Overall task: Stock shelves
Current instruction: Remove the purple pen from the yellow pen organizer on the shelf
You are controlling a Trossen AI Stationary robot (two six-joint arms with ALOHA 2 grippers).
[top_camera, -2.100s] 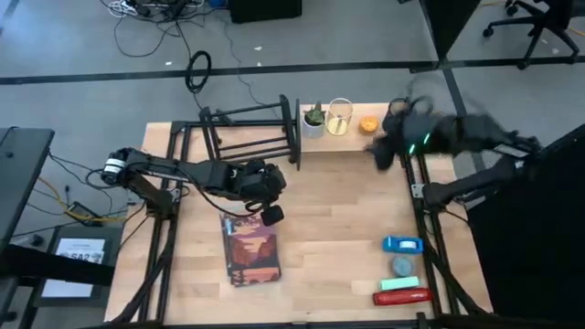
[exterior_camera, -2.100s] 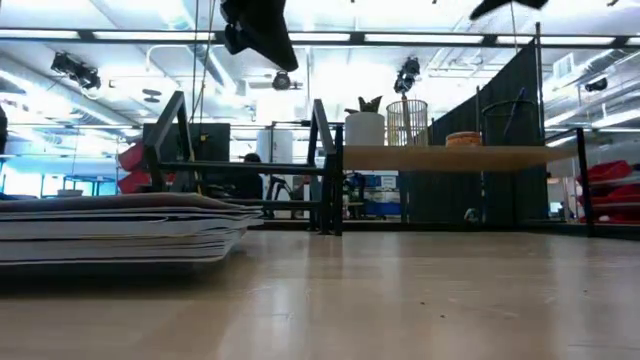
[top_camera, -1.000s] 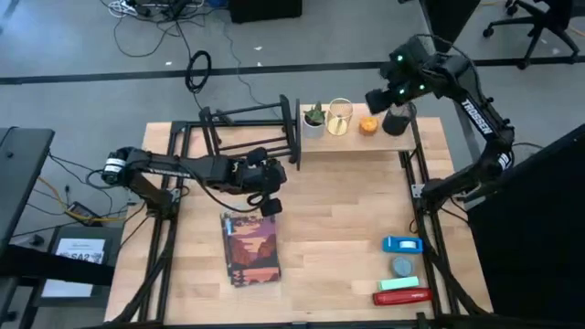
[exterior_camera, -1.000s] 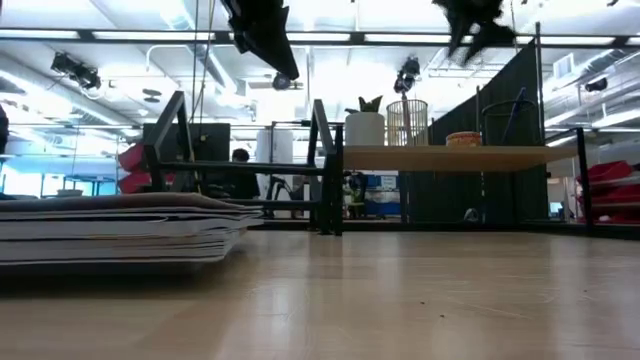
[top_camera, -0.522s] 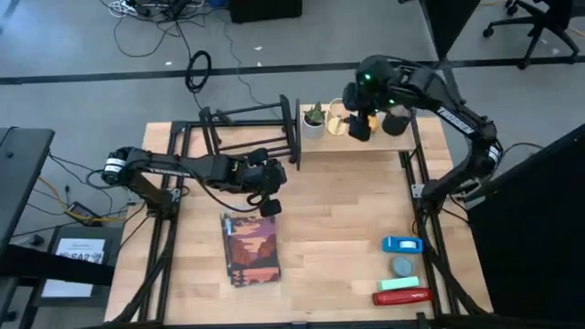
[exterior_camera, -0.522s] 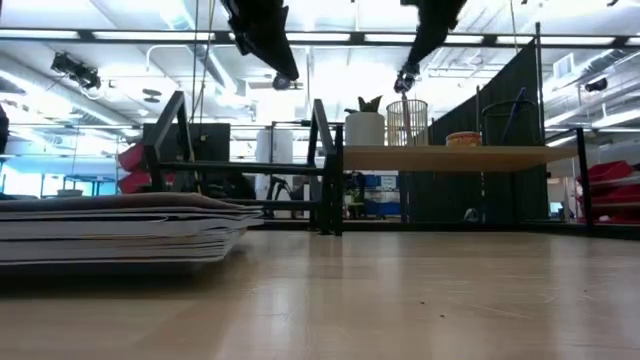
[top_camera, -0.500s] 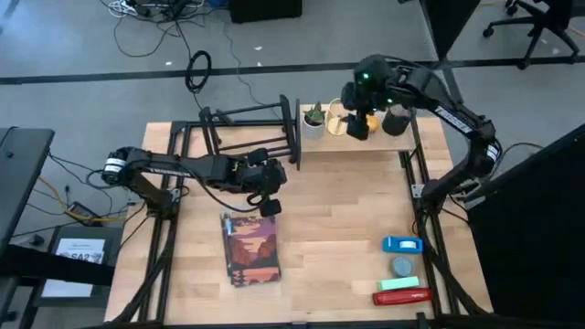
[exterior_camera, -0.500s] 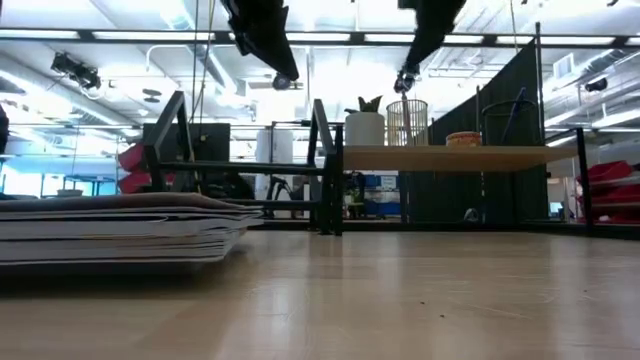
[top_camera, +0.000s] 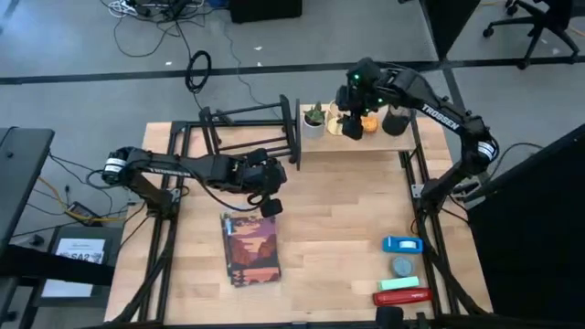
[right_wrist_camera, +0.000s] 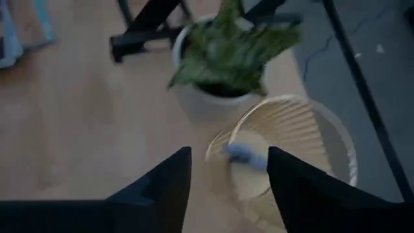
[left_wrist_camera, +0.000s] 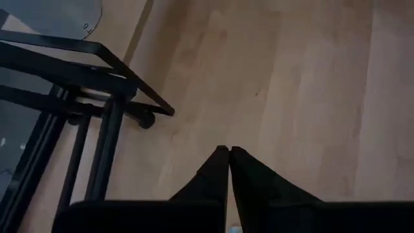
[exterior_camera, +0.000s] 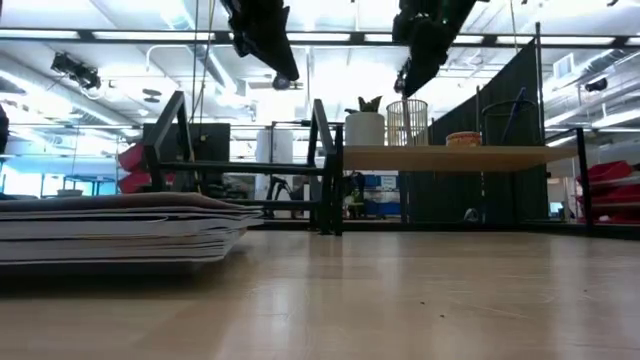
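Note:
The black bar rack [top_camera: 249,135] stands at the table's far middle, and the pale plank shelf [top_camera: 379,142] is to its right. On the plank stand a potted plant [top_camera: 313,118], a gold wire basket [right_wrist_camera: 294,145], an orange object [top_camera: 370,123] and a dark cup [top_camera: 396,120]. My right gripper [right_wrist_camera: 229,155] hangs open above the wire basket and the plant, touching neither. My left gripper [left_wrist_camera: 226,151] is shut on nothing, above the tabletop just beyond a stack of magazines [top_camera: 249,249].
At the table's near right lie a blue tape dispenser [top_camera: 402,244], a grey round object [top_camera: 402,265], a pale green block [top_camera: 398,284] and a red stapler [top_camera: 402,296]. Bare wood lies between the magazines and these. Black frame bars run along both table sides.
My right gripper has swung toward the table's left above the plank shelf, from over the dark cup to over the wire basket, and has come a little lower.

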